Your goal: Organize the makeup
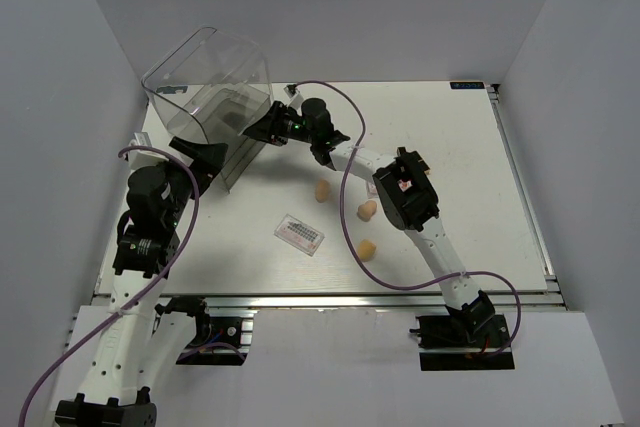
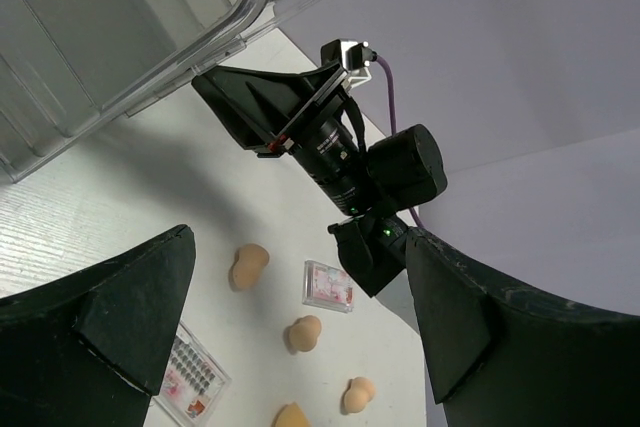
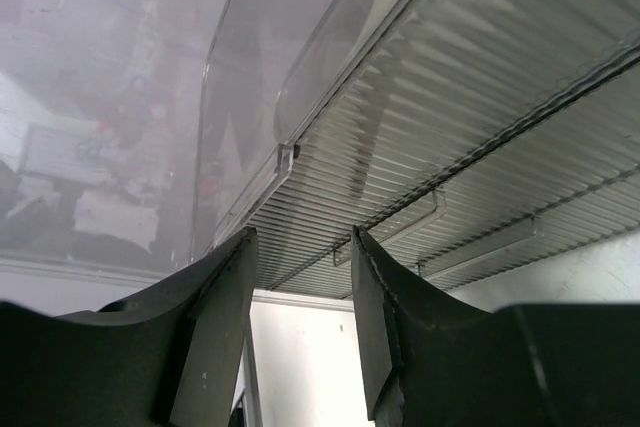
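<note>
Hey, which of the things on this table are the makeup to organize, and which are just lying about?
Makeup to organize:
four tan sponges
two clear palettes

Not makeup:
clear drawer box
purple cable

Four tan egg-shaped sponges [image 2: 248, 266] [image 2: 304, 333] [image 2: 358, 394] [image 2: 290, 415], two flat clear palettes [image 2: 328, 284] [image 2: 195, 377], scattered apart.

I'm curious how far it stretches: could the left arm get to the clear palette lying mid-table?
Probably yes. The palette lies in the open, just right of the left arm, with nothing between them, and the arm's jaws stand wide open.
</note>
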### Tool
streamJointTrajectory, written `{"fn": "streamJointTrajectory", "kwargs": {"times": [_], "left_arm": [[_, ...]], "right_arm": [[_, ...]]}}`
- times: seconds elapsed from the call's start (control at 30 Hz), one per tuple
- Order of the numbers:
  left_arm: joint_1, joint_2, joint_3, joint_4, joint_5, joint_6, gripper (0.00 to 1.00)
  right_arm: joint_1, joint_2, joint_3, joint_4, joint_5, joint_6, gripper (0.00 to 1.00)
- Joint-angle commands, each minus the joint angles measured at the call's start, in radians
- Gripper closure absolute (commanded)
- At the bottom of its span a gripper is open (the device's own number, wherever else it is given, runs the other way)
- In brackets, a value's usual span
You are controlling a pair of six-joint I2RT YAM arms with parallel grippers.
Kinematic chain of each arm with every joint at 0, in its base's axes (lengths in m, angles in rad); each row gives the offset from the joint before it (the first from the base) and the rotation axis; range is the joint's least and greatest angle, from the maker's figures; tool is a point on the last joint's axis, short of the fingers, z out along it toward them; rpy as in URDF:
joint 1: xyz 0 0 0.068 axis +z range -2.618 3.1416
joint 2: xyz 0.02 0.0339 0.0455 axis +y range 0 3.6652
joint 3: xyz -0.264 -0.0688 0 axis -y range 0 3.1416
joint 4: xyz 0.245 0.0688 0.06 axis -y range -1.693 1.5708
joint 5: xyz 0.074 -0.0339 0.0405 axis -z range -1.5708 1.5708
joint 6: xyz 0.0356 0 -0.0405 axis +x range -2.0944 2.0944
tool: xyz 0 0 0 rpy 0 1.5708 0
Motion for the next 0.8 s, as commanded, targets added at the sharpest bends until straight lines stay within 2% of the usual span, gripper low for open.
{"fn": "streamJointTrajectory", "kwargs": {"times": [0.0,0.17,0.33,0.5,0.77], "left_arm": [[0.003,-0.009,0.034,-0.016,-0.008,-0.002,0.05],[0.003,-0.038,0.011,-0.011,-0.017,-0.021,0.05],[0.003,-0.041,0.005,-0.013,-0.016,-0.022,0.05],[0.003,-0.029,-0.006,0.004,-0.005,-0.024,0.05],[0.003,0.009,-0.002,0.019,0.042,-0.018,0.05]], "right_arm": [[0.001,-0.032,0.022,0.123,-0.03,0.02,0.52],[-0.008,-0.058,-0.038,0.199,-0.095,0.012,0.51],[-0.008,-0.06,-0.034,0.222,-0.089,0.011,0.5],[-0.004,-0.023,0.06,0.119,-0.024,0.008,0.45],[0.004,0.009,0.118,0.077,0.049,0.02,0.48]]}}
